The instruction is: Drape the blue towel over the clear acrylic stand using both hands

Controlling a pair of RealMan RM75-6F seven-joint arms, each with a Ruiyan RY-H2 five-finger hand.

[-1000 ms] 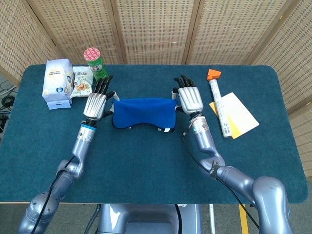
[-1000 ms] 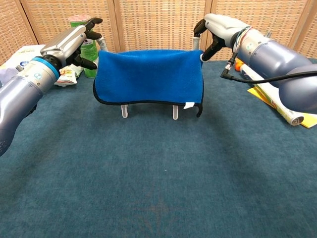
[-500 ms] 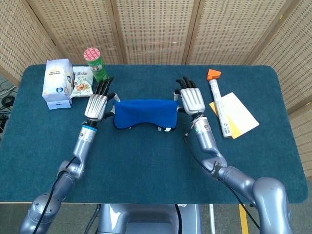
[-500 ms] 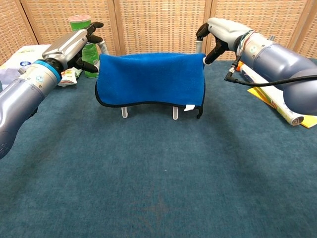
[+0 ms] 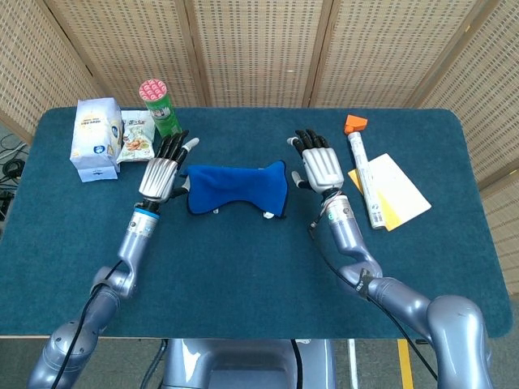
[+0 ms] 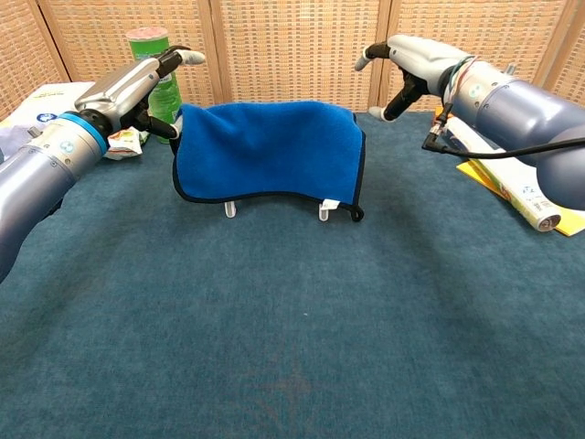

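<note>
The blue towel [image 5: 235,186] [image 6: 265,151] hangs over the clear acrylic stand, whose two feet [image 6: 229,208] show below its hem. The towel's right side sits bunched and slightly raised. My left hand [image 5: 160,172] [image 6: 128,87] is at the towel's left edge, one fingertip touching the cloth while the other fingers point away. My right hand [image 5: 319,164] [image 6: 411,55] hovers to the right of the towel, fingers spread, holding nothing, with a clear gap to the cloth.
A green can [image 5: 158,105], a snack packet [image 5: 136,139] and a white box [image 5: 97,138] stand behind my left hand. An orange piece [image 5: 354,123], a long tube [image 5: 365,178] and a yellow-and-white booklet [image 5: 397,190] lie right of my right hand.
My right hand has let go of the towel's right corner and drawn away to the right. The towel's right edge has slackened and slid left. My left hand has stayed put.
</note>
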